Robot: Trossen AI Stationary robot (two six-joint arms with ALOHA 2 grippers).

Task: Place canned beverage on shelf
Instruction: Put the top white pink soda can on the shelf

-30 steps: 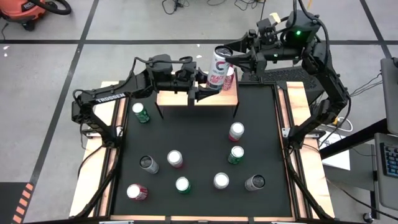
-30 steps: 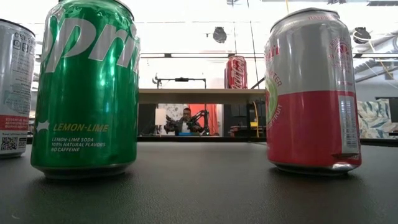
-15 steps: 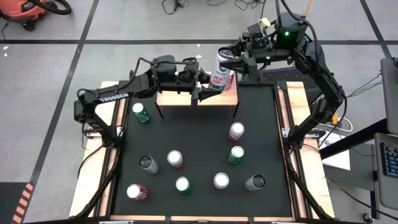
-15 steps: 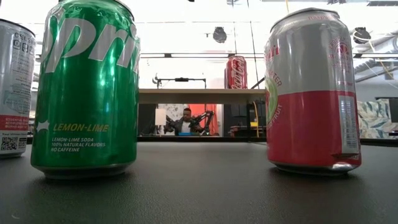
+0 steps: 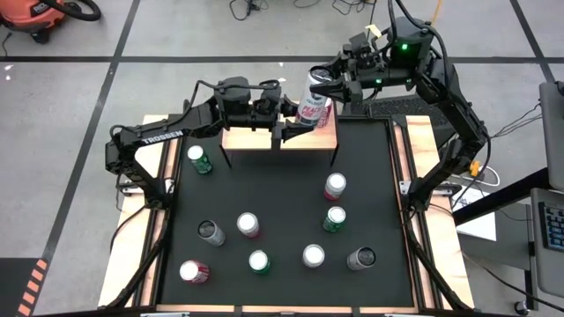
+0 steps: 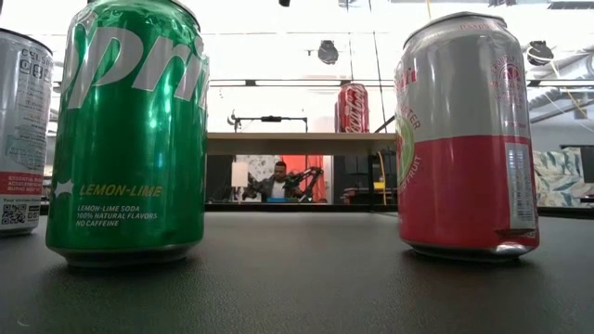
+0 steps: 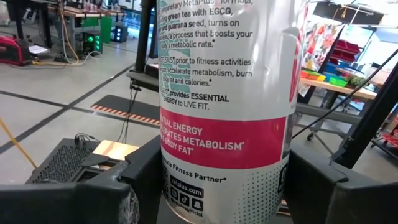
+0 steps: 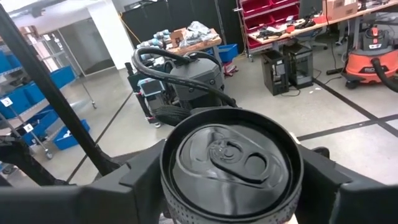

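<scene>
Left gripper clamps the tall can low on its body (above the shelf); right gripper, fingers closed, holds its top.

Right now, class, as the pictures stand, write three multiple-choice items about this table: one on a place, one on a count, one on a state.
1. Where does the red cola can stand?
A. on the wooden shelf
B. on the floor
C. inside a box

2. How many cans stand on the black table, leaving out the shelf?
A. five
B. nine
C. twelve

3. What state is the tall white-and-pink can in?
A. lying flat on the table
B. gripped in the left claw
C. standing free on the floor

Answers:
1. A, since the low view shows it on the plank top.
2. B, since the high view shows nine can tops there.
3. B, since the left wrist view shows both fingers pressed against its sides.
</scene>
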